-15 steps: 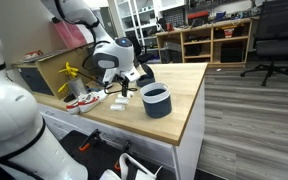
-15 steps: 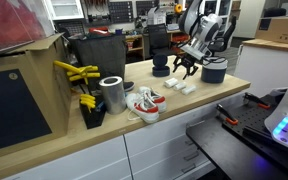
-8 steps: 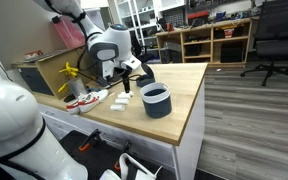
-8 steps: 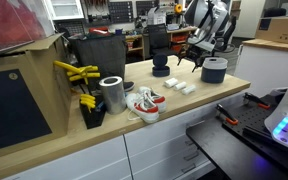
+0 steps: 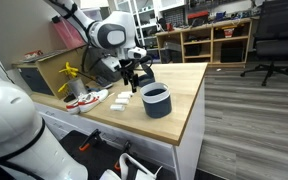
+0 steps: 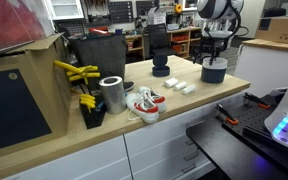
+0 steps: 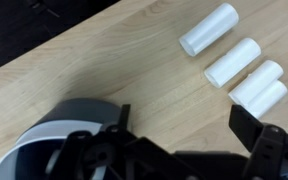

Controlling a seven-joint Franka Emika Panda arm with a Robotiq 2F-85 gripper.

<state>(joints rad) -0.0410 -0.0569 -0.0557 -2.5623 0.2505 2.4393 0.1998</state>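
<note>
My gripper (image 7: 184,120) is open and empty, held above the wooden bench top. In the wrist view several white cylinders (image 7: 234,60) lie in a row at the upper right, and a dark grey round container (image 7: 59,145) with a pale rim sits at the lower left, partly hidden by my fingers. In both exterior views the gripper (image 5: 134,72) (image 6: 212,55) hangs in the air close to the grey container (image 5: 156,100) (image 6: 214,70). The white cylinders (image 5: 122,98) (image 6: 179,88) lie beside it on the bench.
A pair of red and white shoes (image 6: 144,102) (image 5: 82,100), a metal can (image 6: 112,95), yellow-handled tools (image 6: 79,75) and a black round object (image 6: 161,70) stand on the bench. An office chair (image 5: 274,40) and shelves are beyond the bench edge.
The gripper has risen and moved from over the white cylinders toward the grey container, turning as it went. It stays open and empty; nothing on the bench moved.
</note>
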